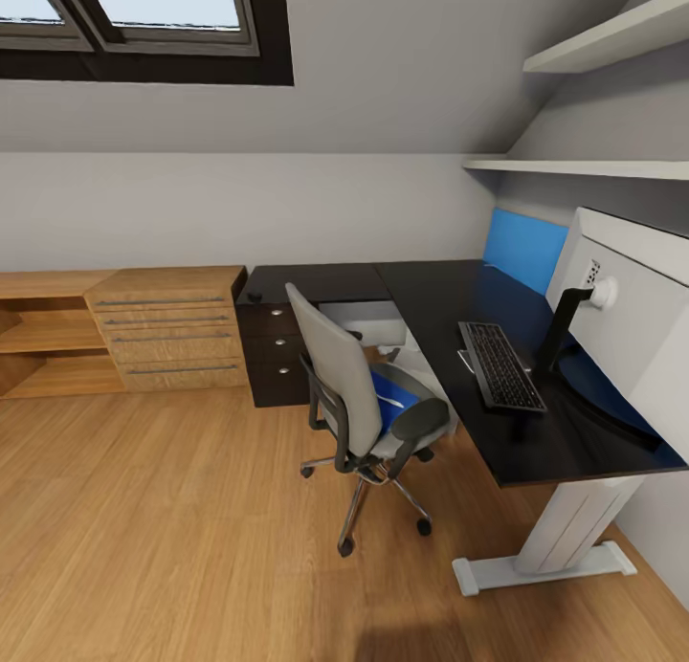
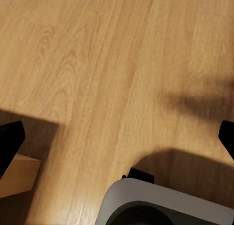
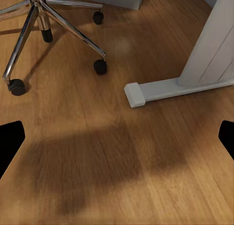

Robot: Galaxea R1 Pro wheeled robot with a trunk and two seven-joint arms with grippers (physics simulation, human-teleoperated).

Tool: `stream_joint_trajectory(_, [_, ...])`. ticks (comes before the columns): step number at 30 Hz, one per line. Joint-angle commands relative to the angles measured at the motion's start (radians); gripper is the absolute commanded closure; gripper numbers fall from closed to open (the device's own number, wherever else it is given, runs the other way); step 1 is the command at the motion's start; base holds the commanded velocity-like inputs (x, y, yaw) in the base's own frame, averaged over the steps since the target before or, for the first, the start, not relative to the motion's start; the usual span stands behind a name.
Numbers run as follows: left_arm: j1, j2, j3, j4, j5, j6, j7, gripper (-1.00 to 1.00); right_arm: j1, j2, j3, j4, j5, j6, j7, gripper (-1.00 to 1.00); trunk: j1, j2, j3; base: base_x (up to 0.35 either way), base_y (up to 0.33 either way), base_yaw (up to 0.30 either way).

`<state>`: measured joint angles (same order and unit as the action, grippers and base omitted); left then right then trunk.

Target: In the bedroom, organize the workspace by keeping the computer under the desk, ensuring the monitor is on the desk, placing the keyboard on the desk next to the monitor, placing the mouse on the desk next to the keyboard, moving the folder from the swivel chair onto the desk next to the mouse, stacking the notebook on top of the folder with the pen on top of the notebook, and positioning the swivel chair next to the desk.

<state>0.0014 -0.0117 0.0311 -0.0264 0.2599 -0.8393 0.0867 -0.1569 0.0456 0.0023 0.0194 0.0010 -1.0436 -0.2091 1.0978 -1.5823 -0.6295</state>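
Sitting on the tabletop [image 1: 450,298], the keyboard [image 1: 500,365] is being flanked by the monitor [image 1: 627,318]. A blue folder [image 1: 388,401] is being carried by the swivel chair [image 1: 359,404]. Both claws are being held wide apart, gripping nothing.

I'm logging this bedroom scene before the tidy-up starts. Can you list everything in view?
Dark L-shaped desk: one, black top, white leg, against the right wall.
White monitor: one, black stand, on the desk's right side.
Black keyboard: one, on the desk, beside the monitor stand.
Grey swivel chair: one, chrome wheeled base, at the desk.
Blue folder: one, on the chair seat.
Dark drawer unit: one, under the desk's left end.
Wooden drawer cabinet: one, light wood, left of the desk.
White wall shelves: two, upper right.
Skylight window: one, dark frame, top left.
Wooden floor: light brown.
Left gripper: black fingertips apart, over the floor.
Right gripper: black fingertips apart, over the floor near the desk foot.
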Motion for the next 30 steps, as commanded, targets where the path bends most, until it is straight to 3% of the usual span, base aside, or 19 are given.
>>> stream_joint_trajectory(1, [0.0,0.0,0.003,-0.001,-0.008,-0.001,0.008,-1.0,-0.001,0.0,0.001,0.002,0.001,-0.004,-0.003,-1.0,0.004,-0.008,-0.004,0.0,0.01,-0.016])
stream_joint_trajectory(19, [0.0,0.0,0.001,-0.002,-0.009,-0.001,0.007,-1.0,-0.001,0.0,0.0,0.002,0.001,-0.004,-0.003,-1.0,0.073,-0.134,-0.06,-0.101,0.002,-0.003])
stream_joint_trajectory(24, [0.0,0.003,0.001,-0.044,-0.008,-0.001,0.008,-1.0,-0.001,0.0,0.0,0.002,0.001,-0.004,-0.003,-1.0,0.092,-0.169,-0.076,-0.005,0.0,0.0])
stream_joint_trajectory(25, [0.0,0.001,0.002,-0.257,-0.009,0.045,0.006,-1.0,-0.002,0.0,-0.002,0.0,-0.001,-0.004,-0.003,-1.0,0.096,-0.176,-0.079,0.0,0.0,0.0])
stream_joint_trajectory(28, [0.0,0.001,0.003,-0.375,-0.01,0.16,0.008,-1.0,-0.003,0.0,-0.003,-0.02,-0.003,-0.002,-0.006,-1.0,0.107,-0.197,-0.089,0.0,0.0,0.0])
stream_joint_trajectory(29, [0.0,0.001,0.002,-0.615,-0.011,0.439,0.054,-1.0,-0.004,0.0,-0.004,-0.12,-0.005,0.072,-0.01,-1.0,0.111,-0.204,-0.092,0.0,0.0,0.0])
stream_joint_trajectory(30, [0.0,0.0,0.002,-0.661,-0.011,0.485,0.067,-1.0,-0.004,0.0,-0.005,-0.145,-0.006,0.095,-0.01,-1.0,0.115,-0.211,-0.095,0.0,0.0,0.0])
